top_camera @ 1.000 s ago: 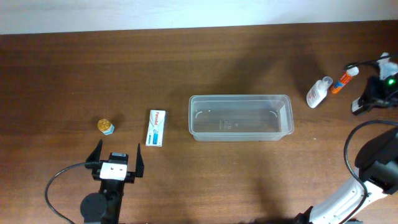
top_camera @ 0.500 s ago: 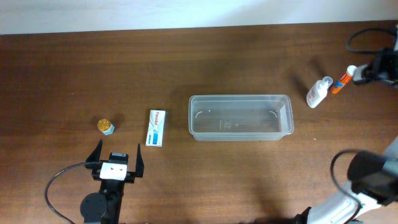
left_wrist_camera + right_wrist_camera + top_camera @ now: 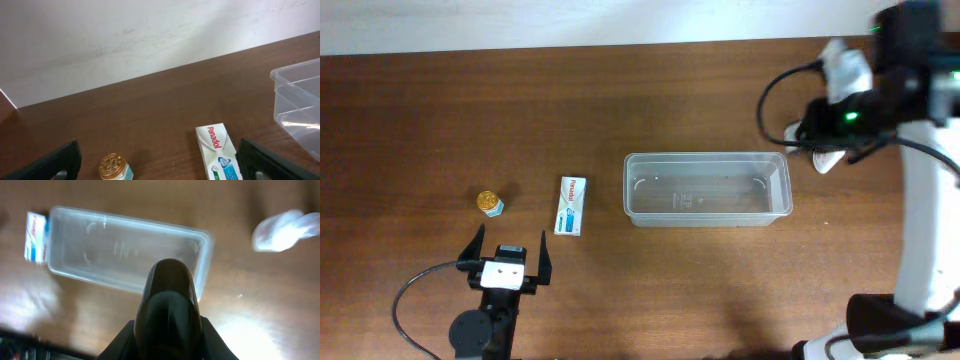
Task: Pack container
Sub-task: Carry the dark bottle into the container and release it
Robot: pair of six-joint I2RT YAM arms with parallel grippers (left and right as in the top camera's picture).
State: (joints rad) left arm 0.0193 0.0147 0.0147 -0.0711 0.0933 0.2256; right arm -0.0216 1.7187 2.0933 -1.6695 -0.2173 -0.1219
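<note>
The container (image 3: 705, 190), a clear rectangular bin, lies empty at the table's middle; it also shows in the right wrist view (image 3: 125, 250) and at the right edge of the left wrist view (image 3: 300, 100). My right gripper (image 3: 798, 133) hovers above the container's right end, its fingers (image 3: 167, 270) closed on a dark object. A white bottle (image 3: 827, 160) lies right of the container, partly under the arm, and shows blurred in the right wrist view (image 3: 285, 230). My left gripper (image 3: 508, 246) is open and empty near the front left (image 3: 167, 167).
A white and blue Panadol box (image 3: 571, 205) lies left of the container (image 3: 220, 152) (image 3: 36, 244). A small jar with a gold lid (image 3: 490, 203) stands further left (image 3: 115, 167). The right arm's cable loops above the container's right end.
My right arm has swung in from the far right edge to above the container's right end, now covering part of the white bottle and the white-capped orange tube. The left arm has not moved.
</note>
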